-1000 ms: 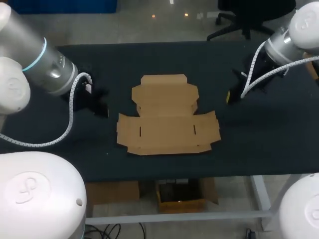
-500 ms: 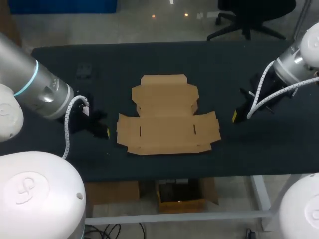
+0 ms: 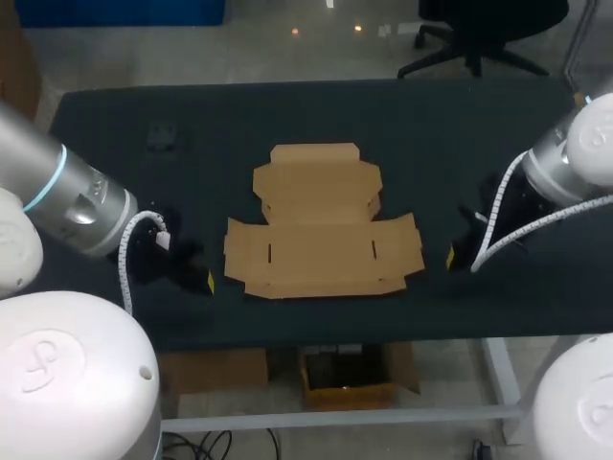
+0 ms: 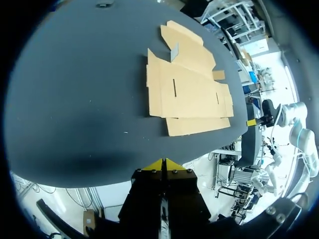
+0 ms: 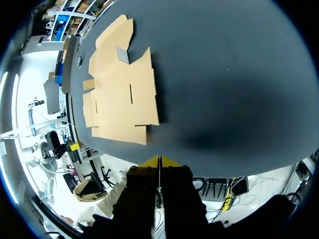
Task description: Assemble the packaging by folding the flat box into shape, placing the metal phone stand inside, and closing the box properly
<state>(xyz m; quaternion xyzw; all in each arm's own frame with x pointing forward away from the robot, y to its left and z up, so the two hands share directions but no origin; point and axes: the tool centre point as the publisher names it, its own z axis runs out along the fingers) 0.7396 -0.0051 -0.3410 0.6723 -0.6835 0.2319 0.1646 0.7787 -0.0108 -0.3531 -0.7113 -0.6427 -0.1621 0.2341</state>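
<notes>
My left gripper (image 4: 162, 164) has its yellow tips pressed together with nothing between them, and my right gripper (image 5: 159, 160) shows the same: fingers closed, empty. Both sit low at the near edge of the table (image 3: 431, 125).

From above, the flat box (image 3: 321, 225) lies at about 2 o'clock from the left gripper (image 3: 205, 279) and about 10 o'clock from the right gripper (image 3: 452, 256). Each is just beside one end of the blank's wide near panel and not touching it. That panel runs 9 to 3 o'clock between the two grippers, and the narrower lid part extends from it toward 12. I judge neither arm clearly nearer, so the fold looks set up as a two-sided approach on the end flaps.

Seen from above, both sets of fingers are dark on the dark table, with only a yellow fleck showing on each. I cannot pick out the metal phone stand for certain. A small dark object (image 3: 160, 137) sits well off at 10 o'clock from the box, too small to identify.
</notes>
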